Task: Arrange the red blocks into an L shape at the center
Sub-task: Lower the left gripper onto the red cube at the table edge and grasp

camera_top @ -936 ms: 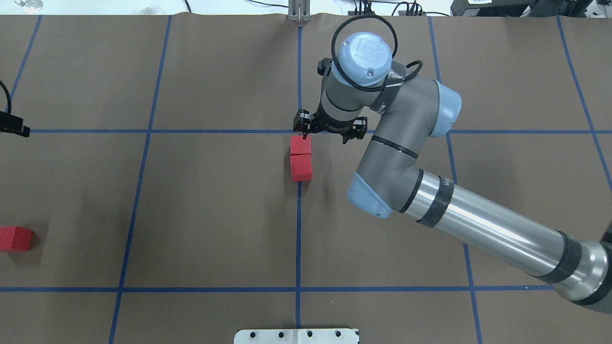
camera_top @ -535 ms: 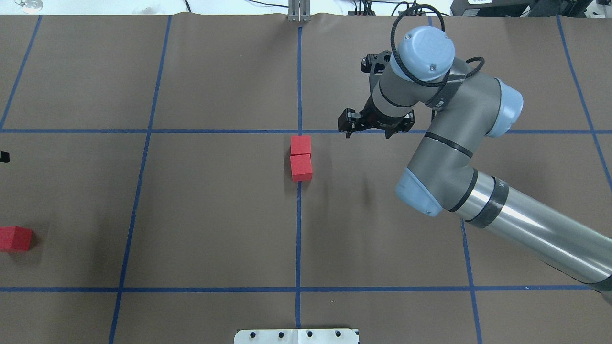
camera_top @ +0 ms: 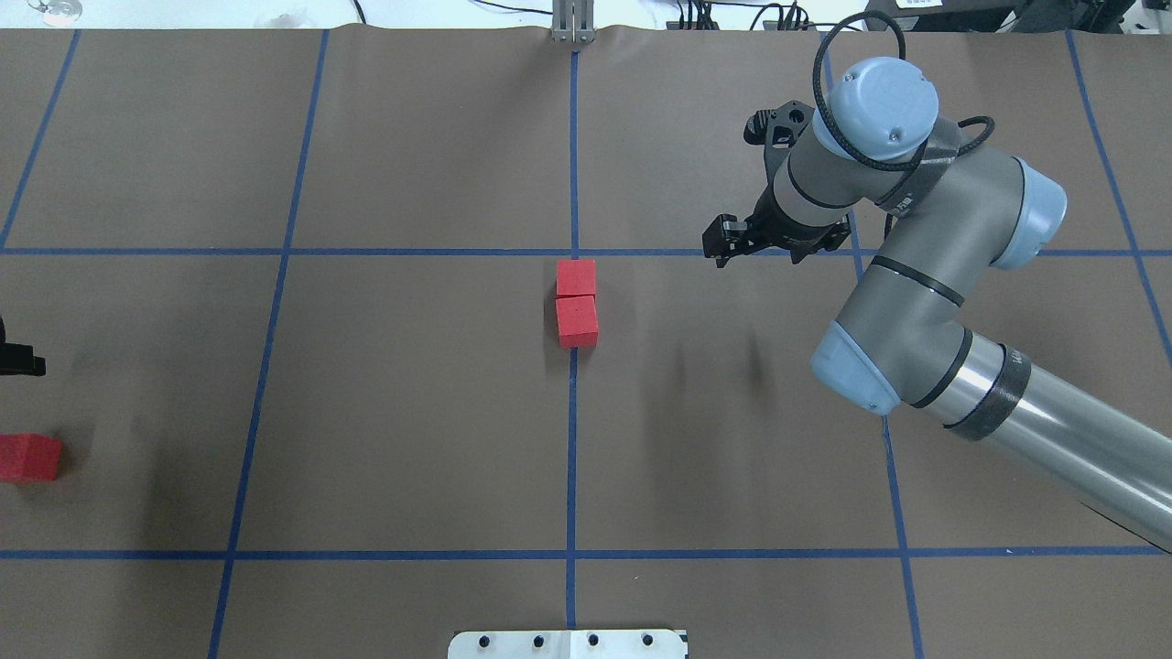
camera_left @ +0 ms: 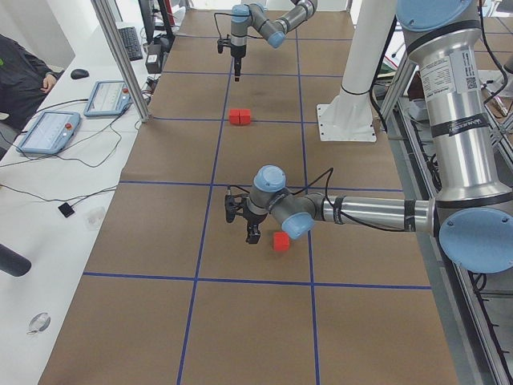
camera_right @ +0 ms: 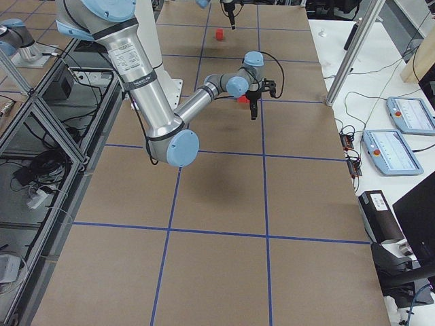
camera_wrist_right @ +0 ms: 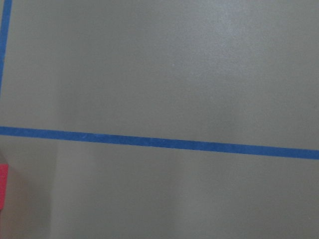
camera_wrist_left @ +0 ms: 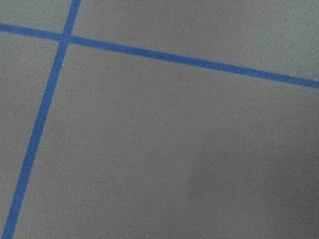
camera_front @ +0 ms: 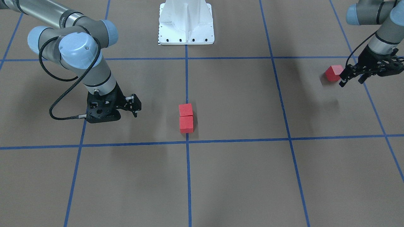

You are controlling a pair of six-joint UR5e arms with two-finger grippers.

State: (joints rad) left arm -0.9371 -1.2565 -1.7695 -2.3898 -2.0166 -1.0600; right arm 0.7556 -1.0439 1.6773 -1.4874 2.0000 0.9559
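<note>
Two red blocks [camera_top: 576,277] [camera_top: 577,321] lie touching in a straight line slightly on the far side of the center [camera_top: 574,252], along the blue tape. The same pair shows in the front view [camera_front: 185,110] [camera_front: 186,124]. A third red block [camera_top: 29,458] [camera_front: 333,72] sits alone at the table's far left. My right gripper [camera_top: 758,259] [camera_front: 127,110] hangs open and empty, off to the right of the pair. My left gripper [camera_front: 350,82] is open just beside the lone block and holds nothing. A red sliver [camera_wrist_right: 2,186] shows at the right wrist view's edge.
The white robot base plate [camera_top: 568,643] [camera_front: 186,23] sits at the table's near edge. A person [camera_left: 20,72] sits at a side desk with tablets [camera_left: 48,132] and cables. An aluminium post [camera_left: 120,56] stands by the table's far edge.
My right gripper has drawn away to the right from the paired blocks, which stayed put. My left gripper has moved towards the near side, closer to the lone block.
</note>
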